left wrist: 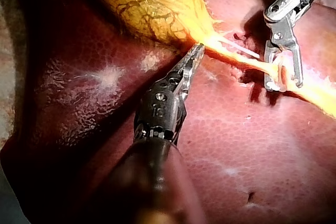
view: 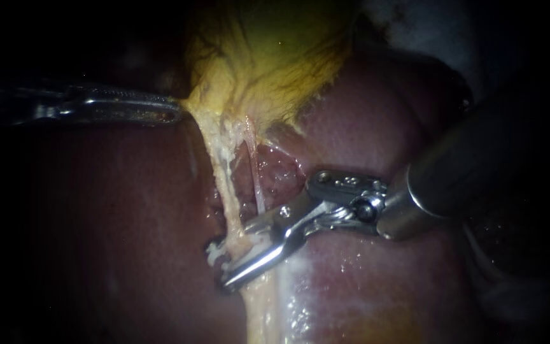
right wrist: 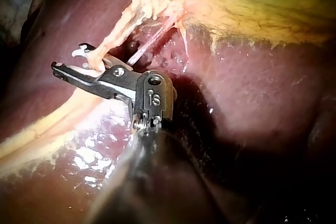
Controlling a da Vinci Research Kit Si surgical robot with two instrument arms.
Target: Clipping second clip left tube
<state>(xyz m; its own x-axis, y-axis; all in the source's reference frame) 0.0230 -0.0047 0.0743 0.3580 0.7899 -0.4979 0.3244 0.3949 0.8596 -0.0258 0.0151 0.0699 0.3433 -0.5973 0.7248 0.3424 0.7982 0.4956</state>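
1. The gallbladder [view: 268, 57], yellow and veined, lies over the far edge of the liver [view: 116, 223]. The liver's dark red surface fills the rest of the field.
2. The left instrument [view: 174, 109] comes in flat from the left. Its jaws are clamped together on the gallbladder's lower corner, where the tissue is drawn to a point.
3. From that corner the left tube [view: 224, 185] runs as a pale, ragged strand down over the middle of the liver. A thinner right tube [view: 254, 178] lies just beside it.
4. The right instrument [view: 240, 255] reaches in from the right. Its jaws stand apart, one on each side of the left tube, low on the strand.
5. A small white clip [view: 213, 252] is held open between those jaws, around the left tube.
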